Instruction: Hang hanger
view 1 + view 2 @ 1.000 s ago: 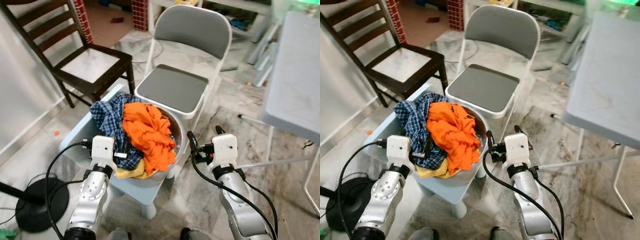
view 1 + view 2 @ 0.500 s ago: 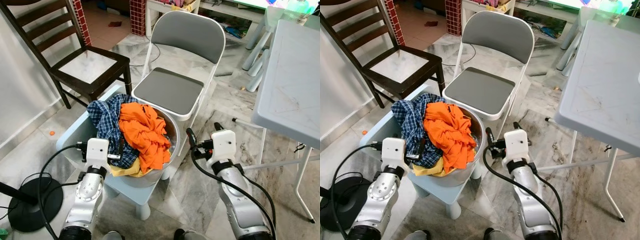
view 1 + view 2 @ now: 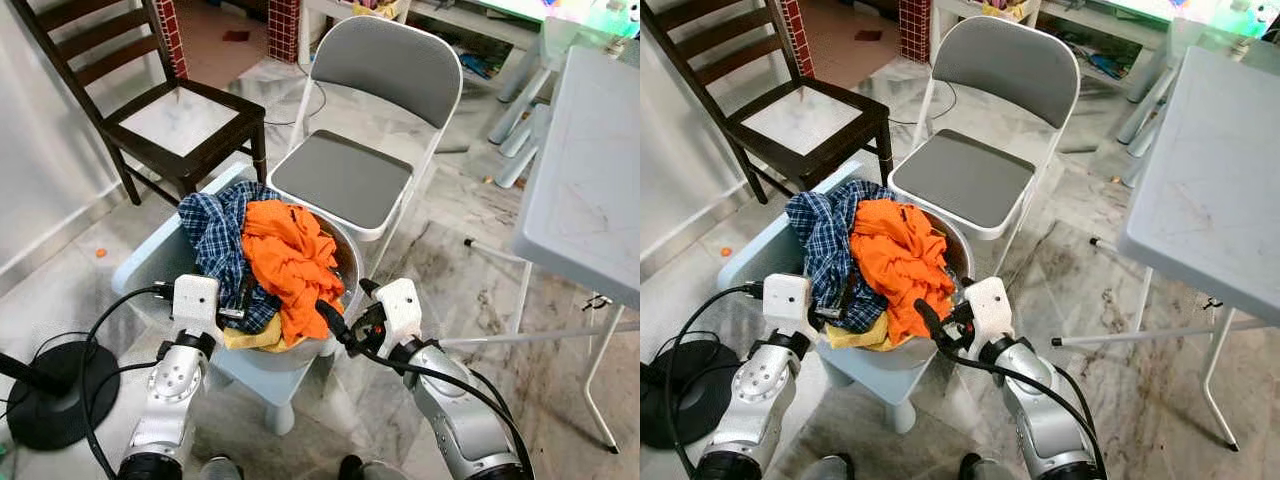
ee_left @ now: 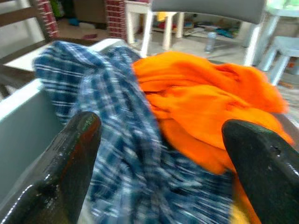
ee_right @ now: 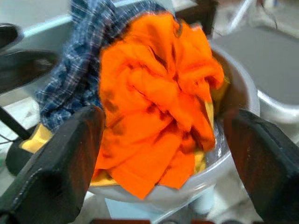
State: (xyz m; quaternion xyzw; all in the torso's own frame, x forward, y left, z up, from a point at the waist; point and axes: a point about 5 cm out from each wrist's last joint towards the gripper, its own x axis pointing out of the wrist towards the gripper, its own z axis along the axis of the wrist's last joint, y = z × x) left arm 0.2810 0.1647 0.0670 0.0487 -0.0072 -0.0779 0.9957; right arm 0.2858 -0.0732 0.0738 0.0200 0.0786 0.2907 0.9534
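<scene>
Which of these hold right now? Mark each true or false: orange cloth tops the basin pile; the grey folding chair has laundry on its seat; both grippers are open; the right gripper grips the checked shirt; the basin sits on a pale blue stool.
1. Orange cloth lies on top of the pile in the metal basin. True.
2. The grey folding chair has laundry on its seat. False: the seat is bare.
3. Both the left gripper and the right gripper are open. True.
4. The right gripper grips the blue checked shirt. False: it holds nothing.
5. The basin sits on a pale blue stool. True.
</scene>
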